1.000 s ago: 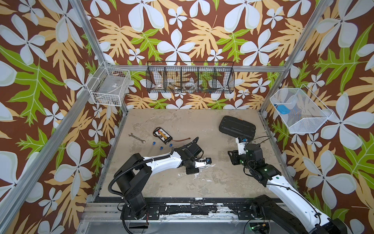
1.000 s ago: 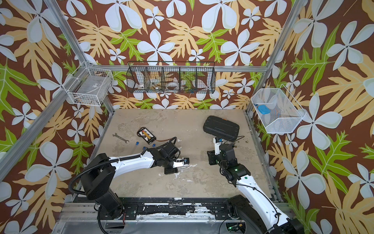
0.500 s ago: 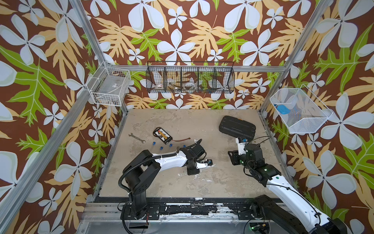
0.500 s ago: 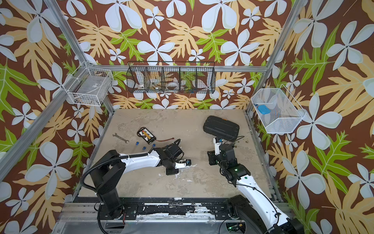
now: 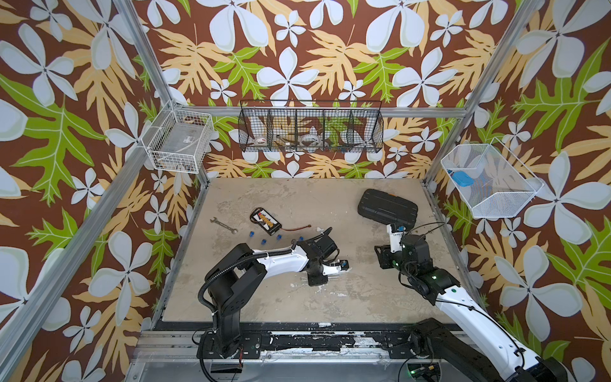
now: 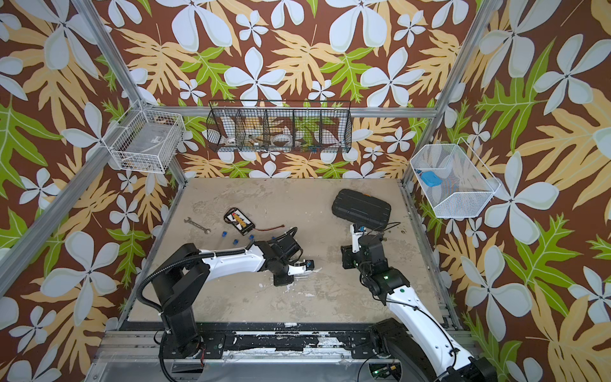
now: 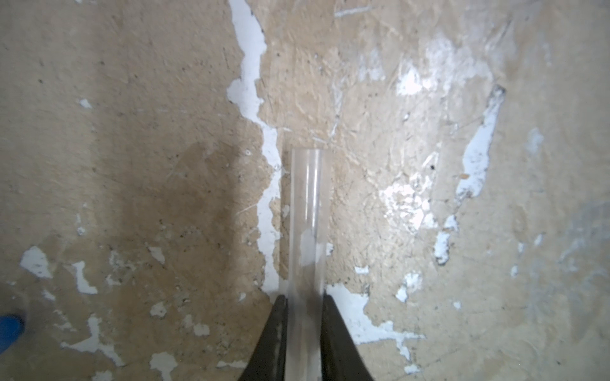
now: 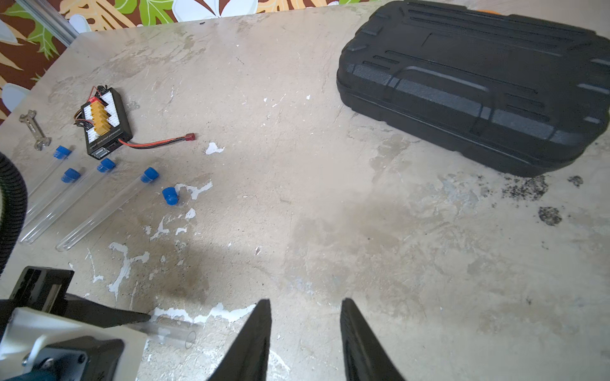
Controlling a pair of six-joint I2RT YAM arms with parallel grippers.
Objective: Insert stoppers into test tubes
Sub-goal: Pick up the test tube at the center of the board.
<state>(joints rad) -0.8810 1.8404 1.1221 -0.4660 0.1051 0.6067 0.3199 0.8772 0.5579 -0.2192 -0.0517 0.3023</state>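
My left gripper (image 7: 303,300) is shut on a clear test tube (image 7: 305,214) that juts forward from the jaws just above the table, its open end unplugged. In the right wrist view that same tube (image 8: 171,331) sticks out of the left gripper (image 8: 145,318). My right gripper (image 8: 305,301) is open and empty, hovering over bare table right of the left gripper (image 5: 330,268). Several other test tubes (image 8: 99,207) lie side by side at the left with blue stoppers (image 8: 149,174) in their mouths. One loose stopper (image 8: 170,195) lies beside them. In both top views the stoppers (image 5: 264,241) (image 6: 235,241) show as blue dots.
A black case (image 5: 387,208) lies at the back right, just behind my right gripper (image 5: 388,251). A battery board (image 5: 265,221) with a red lead and a wrench (image 5: 224,225) lie at the back left. Wire baskets (image 5: 310,130) hang on the walls.
The left jaws have closed onto the clear tube, and the left gripper has come down. The right arm has not moved.
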